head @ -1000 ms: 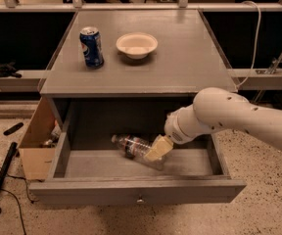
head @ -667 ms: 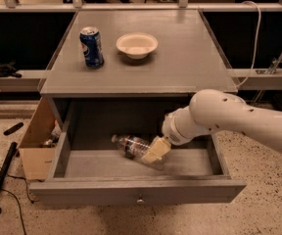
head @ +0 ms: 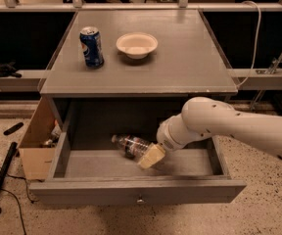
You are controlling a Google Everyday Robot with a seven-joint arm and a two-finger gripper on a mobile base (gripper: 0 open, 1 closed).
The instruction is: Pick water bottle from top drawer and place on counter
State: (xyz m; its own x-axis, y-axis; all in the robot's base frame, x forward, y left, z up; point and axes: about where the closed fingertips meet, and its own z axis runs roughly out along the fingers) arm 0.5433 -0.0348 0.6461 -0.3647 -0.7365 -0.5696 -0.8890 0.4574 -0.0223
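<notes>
Lying in the top drawer (head: 106,194), the water bottle (head: 130,146) touches the pincer (head: 151,156), grip unclear

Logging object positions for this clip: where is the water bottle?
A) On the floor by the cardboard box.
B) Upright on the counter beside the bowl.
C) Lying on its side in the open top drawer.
C: the water bottle lies on its side in the open top drawer, the hand down at its right end; the counter holds a can and bowl.
</notes>
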